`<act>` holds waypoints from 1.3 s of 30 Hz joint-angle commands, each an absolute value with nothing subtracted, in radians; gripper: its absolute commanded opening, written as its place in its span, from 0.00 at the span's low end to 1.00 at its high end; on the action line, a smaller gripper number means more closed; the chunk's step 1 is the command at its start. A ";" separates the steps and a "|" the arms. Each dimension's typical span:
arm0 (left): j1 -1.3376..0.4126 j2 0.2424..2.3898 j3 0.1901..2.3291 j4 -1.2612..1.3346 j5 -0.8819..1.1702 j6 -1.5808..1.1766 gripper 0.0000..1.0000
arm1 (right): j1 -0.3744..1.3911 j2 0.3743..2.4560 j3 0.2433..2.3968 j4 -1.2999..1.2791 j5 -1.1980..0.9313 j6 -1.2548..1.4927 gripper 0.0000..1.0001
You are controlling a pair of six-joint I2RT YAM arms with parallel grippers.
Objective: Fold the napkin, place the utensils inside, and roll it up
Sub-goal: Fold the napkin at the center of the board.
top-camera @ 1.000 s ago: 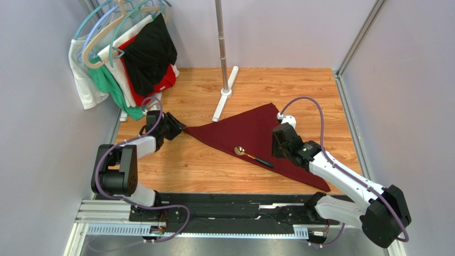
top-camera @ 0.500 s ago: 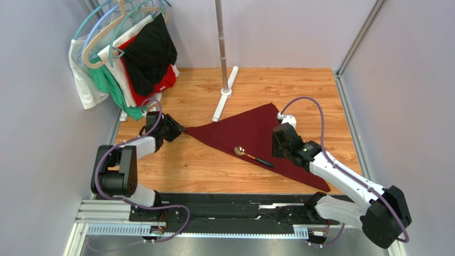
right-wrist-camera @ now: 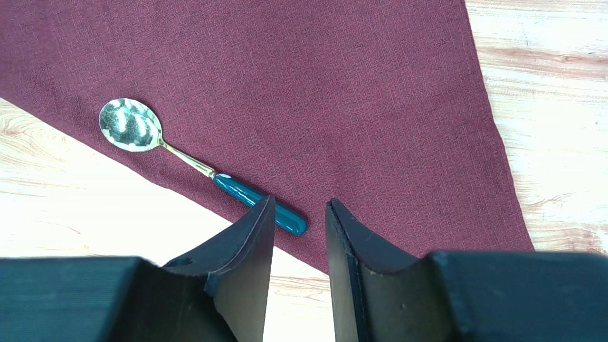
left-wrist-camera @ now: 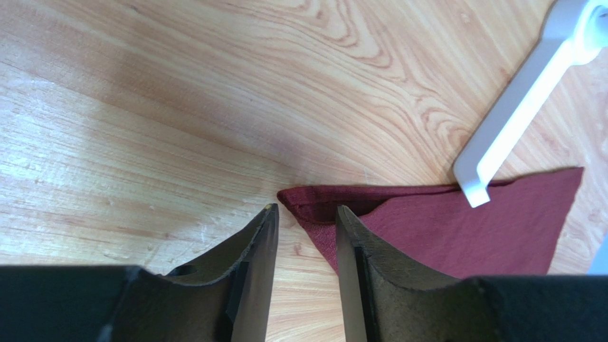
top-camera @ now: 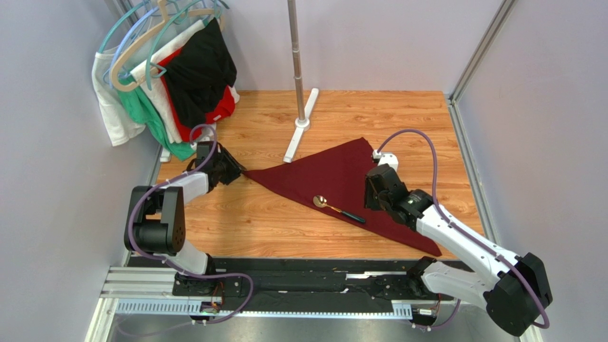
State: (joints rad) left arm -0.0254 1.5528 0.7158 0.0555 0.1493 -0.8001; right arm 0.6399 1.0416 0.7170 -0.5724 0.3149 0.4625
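The dark maroon napkin [top-camera: 342,174] lies on the wooden table folded into a triangle, its long fold facing the arms. The spoon [top-camera: 338,208] rests on it beside that fold, gold bowl to the left and dark handle to the right. My left gripper [top-camera: 234,171] is open at the napkin's left corner [left-wrist-camera: 300,203]. That corner lies just past my left gripper's [left-wrist-camera: 305,208] tips, with nothing between the fingers. My right gripper [top-camera: 372,196] hovers open over the napkin's [right-wrist-camera: 357,92] right part. The spoon's [right-wrist-camera: 203,167] handle end lies by my right gripper's [right-wrist-camera: 300,200] left fingertip.
A clothes rack's metal pole and white foot [top-camera: 300,121] stand behind the napkin; the foot's end [left-wrist-camera: 499,128] reaches the cloth's back edge. Garments on hangers [top-camera: 171,78] hang at the back left. Walls close in the table on both sides.
My left gripper has shifted a little back and to the left at the napkin's corner, and its jaws have narrowed slightly. The right arm, napkin and spoon stay about where they were.
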 commanded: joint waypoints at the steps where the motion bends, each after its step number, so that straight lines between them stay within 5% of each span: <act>1: -0.018 1.575 0.772 0.003 0.138 -0.749 0.42 | 0.638 1.022 0.709 -0.563 0.351 0.459 0.36; 16: -0.021 1.631 0.847 -0.133 0.120 -0.684 0.41 | 0.638 0.962 0.703 -0.566 0.365 0.442 0.36; 31: -0.061 1.683 0.943 -0.225 0.080 -0.629 0.29 | 0.638 0.928 0.681 -0.571 0.400 0.423 0.36; 39: -0.064 1.683 0.943 -0.227 0.083 -0.621 0.03 | 0.638 0.937 0.680 -0.566 0.402 0.419 0.36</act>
State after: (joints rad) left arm -0.0586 1.6852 0.9176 -0.2165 0.0875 -0.6399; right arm 0.6399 0.9470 0.6834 -0.5880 0.3763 0.4313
